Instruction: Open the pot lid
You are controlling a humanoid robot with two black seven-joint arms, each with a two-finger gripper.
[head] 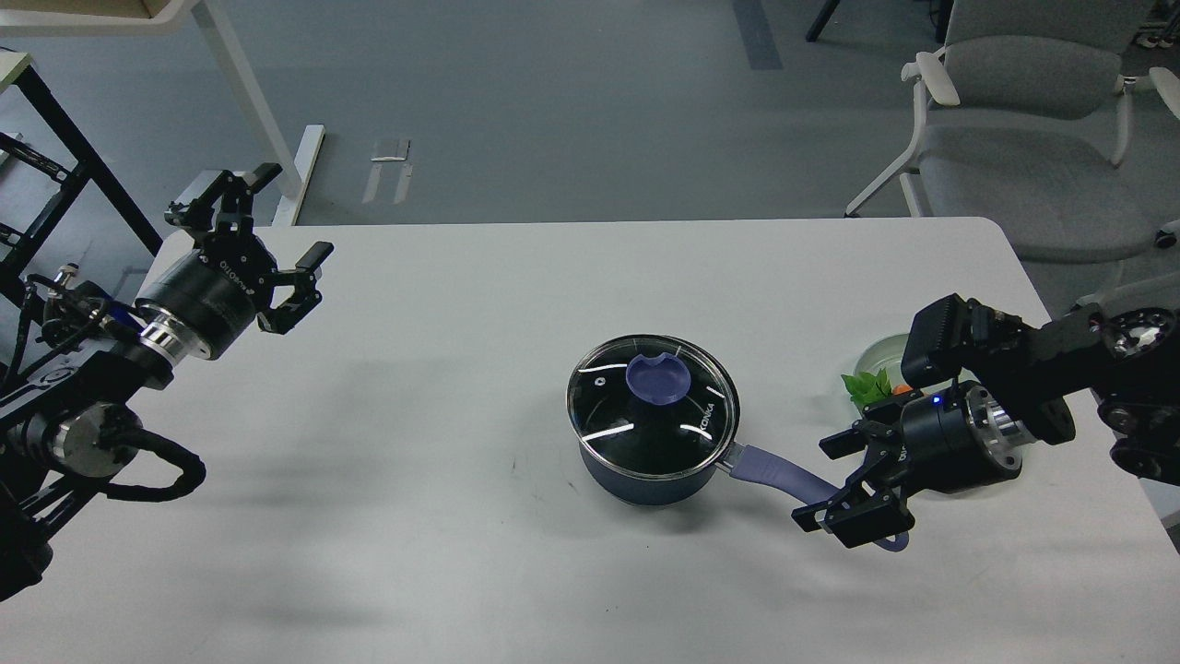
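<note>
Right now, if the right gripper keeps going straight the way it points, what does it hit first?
The right gripper points left along the pot's handle, fingers apart around its end. Straight on, it would slide up the handle into the pot wall, though depth is unclear.

Both arms are black. The left arm (101, 369) ends in a thick black cylindrical wrist with small white lettering on its side, and a bright silver ring sits behind it at about seven o'clock. Black ribbed cable loops out below that joint, and thinner wires cluster at the wrist's nine o'clock side. The left gripper (277, 235) has two black, angular, open-framed fingers. The right arm (1042, 378) is blocky, with a similar silver ring, a tiny blue light at eleven o'clock of its wrist, and round bolted joint caps. The right gripper (853, 484) is black too.
</note>
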